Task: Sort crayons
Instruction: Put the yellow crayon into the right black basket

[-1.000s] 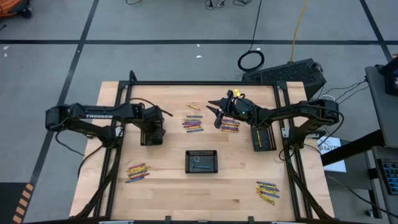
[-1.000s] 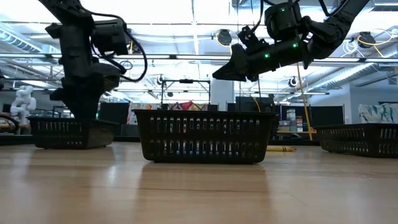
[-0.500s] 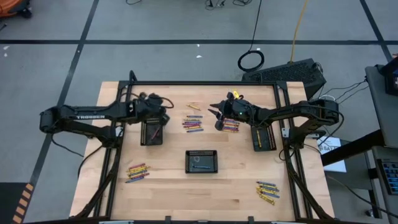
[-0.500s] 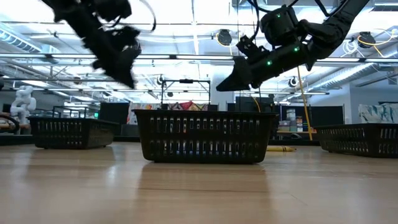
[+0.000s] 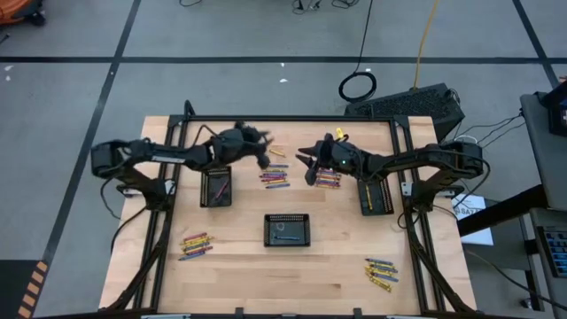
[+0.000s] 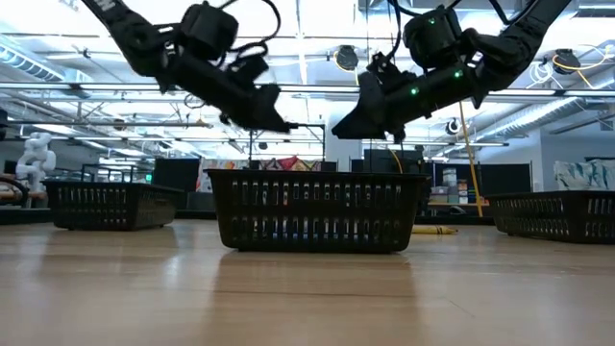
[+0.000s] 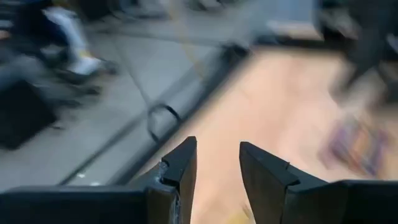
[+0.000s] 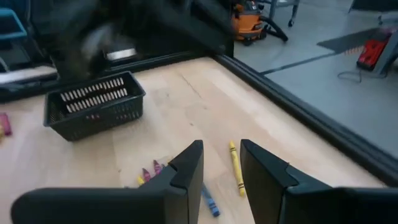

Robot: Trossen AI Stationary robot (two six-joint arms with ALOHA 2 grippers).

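Note:
Crayons lie in loose piles on the wooden table: one at the centre back (image 5: 276,175), one just right of it (image 5: 328,179), one at the front left (image 5: 195,245) and one at the front right (image 5: 381,275). A lone yellow crayon (image 5: 276,151) lies near the back. My left gripper (image 5: 262,152) hangs open and empty above the back of the centre pile. My right gripper (image 5: 310,168) hovers open and empty between the two back piles; its wrist view shows a yellow crayon (image 8: 236,167) and a blue crayon (image 8: 209,200) under the fingers.
Three small black trays stand on the table: left (image 5: 217,187), middle (image 5: 287,229) and right (image 5: 375,195). In the low view the middle tray (image 6: 312,207) fills the foreground. A black frame rims the table's back and sides.
My left arm has swung from over the left tray to the right and back, and now hangs near the centre pile. The right gripper has hardly moved.

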